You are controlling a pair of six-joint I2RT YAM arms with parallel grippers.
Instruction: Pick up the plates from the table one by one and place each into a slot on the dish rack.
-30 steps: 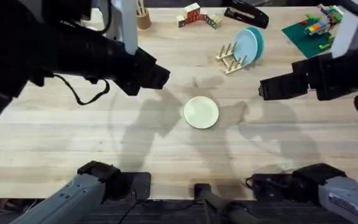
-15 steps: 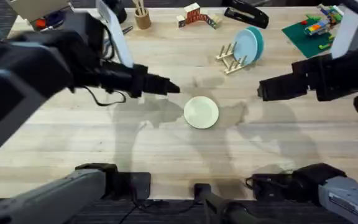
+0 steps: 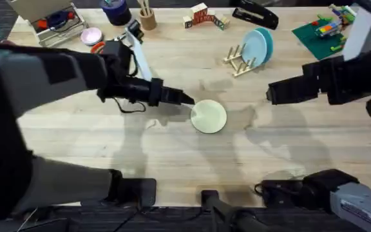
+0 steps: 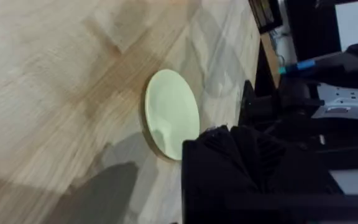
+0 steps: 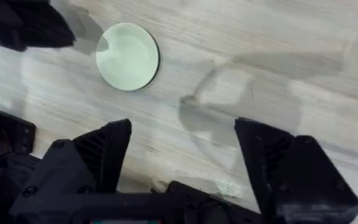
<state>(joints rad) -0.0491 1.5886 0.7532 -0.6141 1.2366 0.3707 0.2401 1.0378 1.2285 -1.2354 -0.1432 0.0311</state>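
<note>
Three plates (image 3: pixel 209 116), one rack (image 3: pixel 236 60)

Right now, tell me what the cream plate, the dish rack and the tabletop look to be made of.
The pale cream-yellow plate: smooth, with a soft sheen, likely glazed ceramic or plastic; the look leaves it open. The dish rack: light, unpainted wood, with upright dowel pegs. The table: light wood with a matte finish and visible plank grain and seams, though it could be a wood-look laminate.

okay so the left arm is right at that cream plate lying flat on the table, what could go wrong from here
1. The cream plate lies flat on the table, so the left gripper, meeting its rim from the side, may push it along instead of lifting it.
2. The dish rack already holds the light blue plate; slotting in another could knock it.
</note>
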